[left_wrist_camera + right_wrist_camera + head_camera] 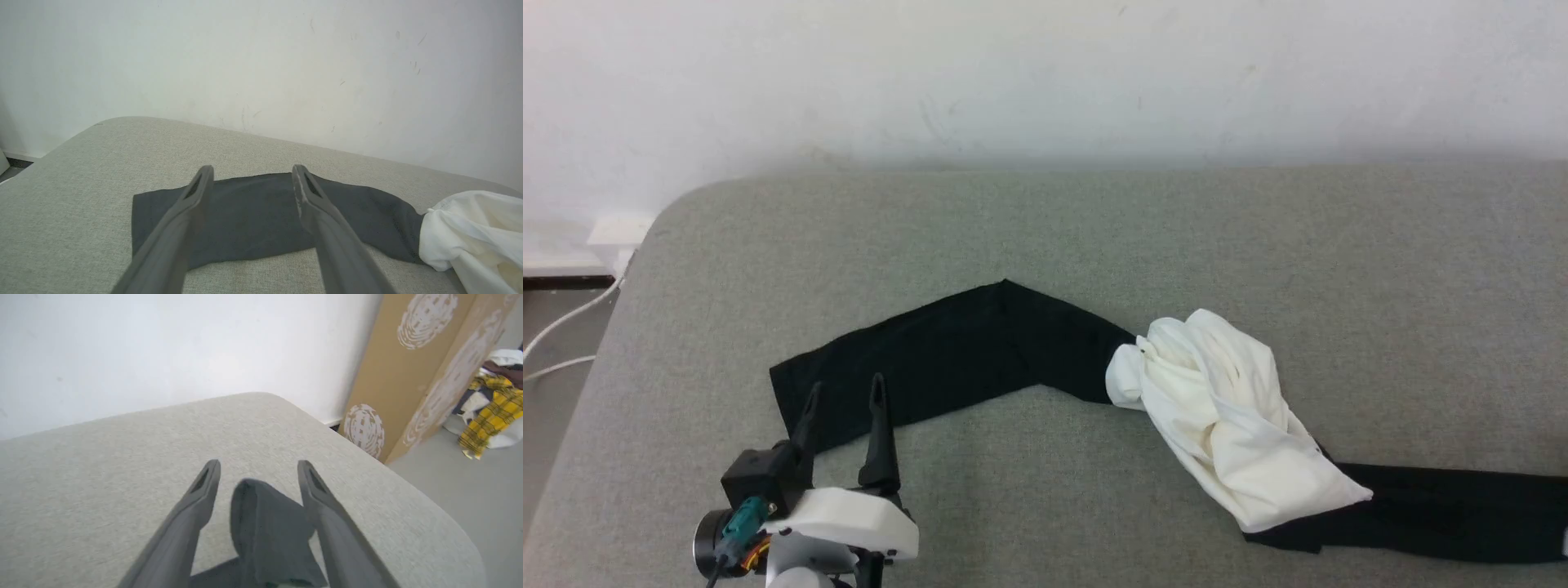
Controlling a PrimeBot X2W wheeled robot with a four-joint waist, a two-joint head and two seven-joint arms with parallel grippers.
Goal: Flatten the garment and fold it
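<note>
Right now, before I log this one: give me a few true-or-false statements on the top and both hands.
1. The white body of the top lies spread flat. False: it is bunched in a heap between two black sleeves.
2. The left hand is open, with its fingers aimed at the end of a black sleeve. True.
3. The top lies on a grey table. True.
4. The right hand is shut on white cloth. False: its fingers stand apart, with black cloth between them.
</note>
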